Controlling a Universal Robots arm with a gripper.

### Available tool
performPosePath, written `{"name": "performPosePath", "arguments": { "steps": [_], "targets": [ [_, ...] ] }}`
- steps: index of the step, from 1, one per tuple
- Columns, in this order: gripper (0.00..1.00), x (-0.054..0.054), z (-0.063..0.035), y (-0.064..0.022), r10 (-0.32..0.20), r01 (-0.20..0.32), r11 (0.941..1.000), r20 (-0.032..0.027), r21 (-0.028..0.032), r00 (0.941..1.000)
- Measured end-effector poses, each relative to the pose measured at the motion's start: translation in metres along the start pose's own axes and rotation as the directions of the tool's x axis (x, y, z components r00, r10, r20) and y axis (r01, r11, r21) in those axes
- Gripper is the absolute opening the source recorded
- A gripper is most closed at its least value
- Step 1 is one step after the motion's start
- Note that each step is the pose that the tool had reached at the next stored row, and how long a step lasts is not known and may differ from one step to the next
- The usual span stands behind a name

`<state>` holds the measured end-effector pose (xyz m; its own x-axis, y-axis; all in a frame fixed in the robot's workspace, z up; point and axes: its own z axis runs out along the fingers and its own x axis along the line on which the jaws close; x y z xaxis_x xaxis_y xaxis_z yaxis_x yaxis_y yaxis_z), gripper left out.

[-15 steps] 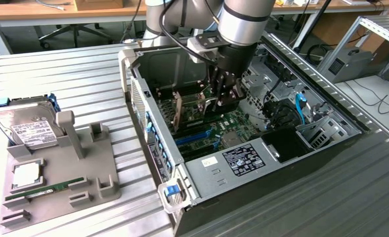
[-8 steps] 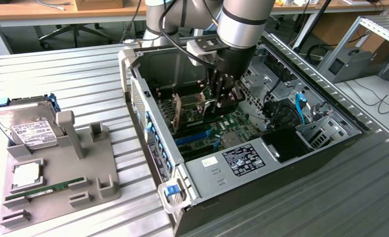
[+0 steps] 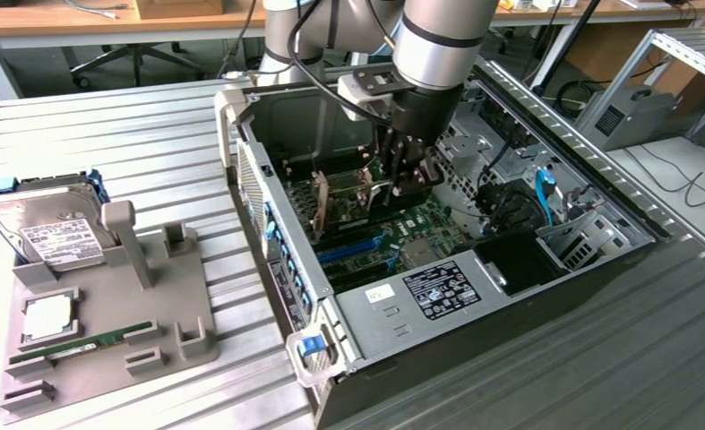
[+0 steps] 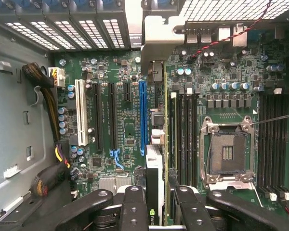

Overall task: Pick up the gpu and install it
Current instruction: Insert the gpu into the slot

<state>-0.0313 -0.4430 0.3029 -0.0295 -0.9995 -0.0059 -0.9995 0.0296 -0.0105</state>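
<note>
Two fingers of the gripper, partly closed, pinch the gpu edge-on over the motherboard; the card's small logo is unreadable.

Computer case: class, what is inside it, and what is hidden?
Inside the computer case: a motherboard with a blue slot and an empty processor socket. The pincer grips the gpu edge-on over the board. The strip of board under the gpu is covered.

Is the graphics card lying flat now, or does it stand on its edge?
On its edge. The graphics card shows its thin top edge in the wrist view, and the gripper clamps its two flat faces.
</note>
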Motion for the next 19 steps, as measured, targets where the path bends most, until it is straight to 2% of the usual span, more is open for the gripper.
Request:
{"name": "performPosePath", "arguments": {
  "steps": [19],
  "targets": [
    [0.27, 0.001, 0.0118, 0.001, 0.0, 0.0, 1.0, -0.0001, 0.0, 1.0]
  ]
}}
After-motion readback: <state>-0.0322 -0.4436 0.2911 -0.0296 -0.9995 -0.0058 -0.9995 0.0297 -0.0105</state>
